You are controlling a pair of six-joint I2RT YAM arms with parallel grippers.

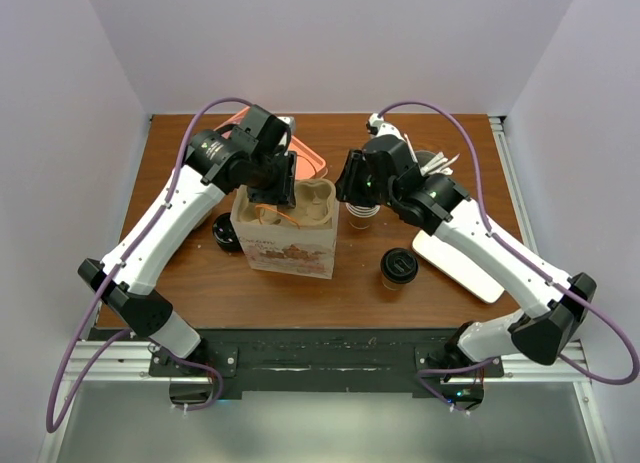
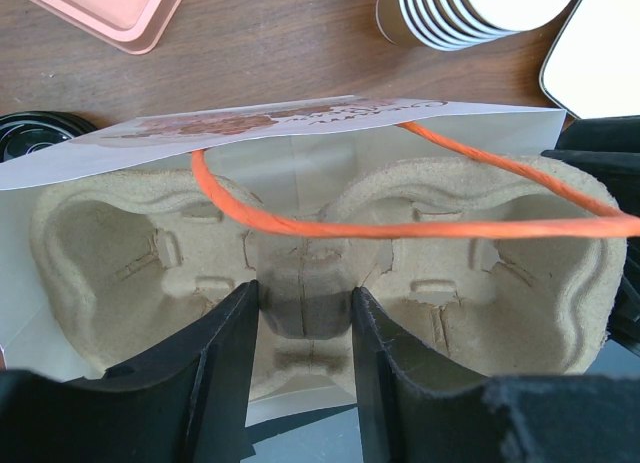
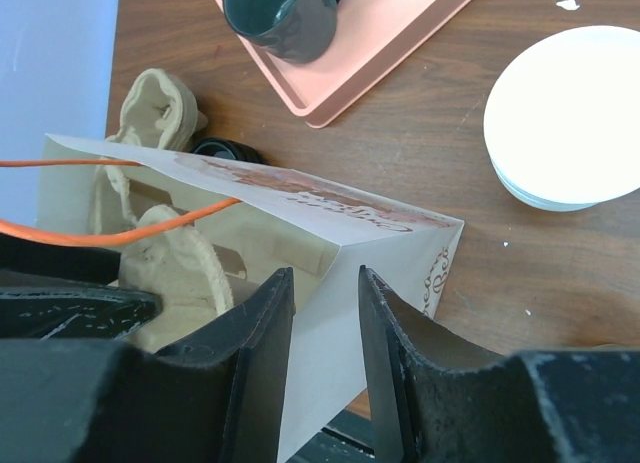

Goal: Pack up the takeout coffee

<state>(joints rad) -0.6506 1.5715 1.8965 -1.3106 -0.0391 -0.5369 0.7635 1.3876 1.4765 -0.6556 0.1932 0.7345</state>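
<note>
One takeout coffee (image 1: 398,268), a kraft cup with a black lid, stands on the table to the right of the white paper bag (image 1: 290,251). A loose black lid lies against the bag's left side and shows in the left wrist view (image 2: 40,133) and the right wrist view (image 3: 225,150). A pulp cup carrier (image 1: 310,208) sits in the open bag, its cup wells empty. My left gripper (image 2: 305,293) is shut on the carrier's centre post. My right gripper (image 3: 325,278) is open, with its fingers on either side of the bag's right end wall (image 3: 330,333).
A stack of white paper cups (image 1: 362,215) stands just right of the bag. A pink tray (image 3: 380,43) with a dark green mug (image 3: 280,18) lies behind it. A white board (image 1: 460,258) lies to the right. The bag's orange handle (image 2: 420,226) crosses the opening.
</note>
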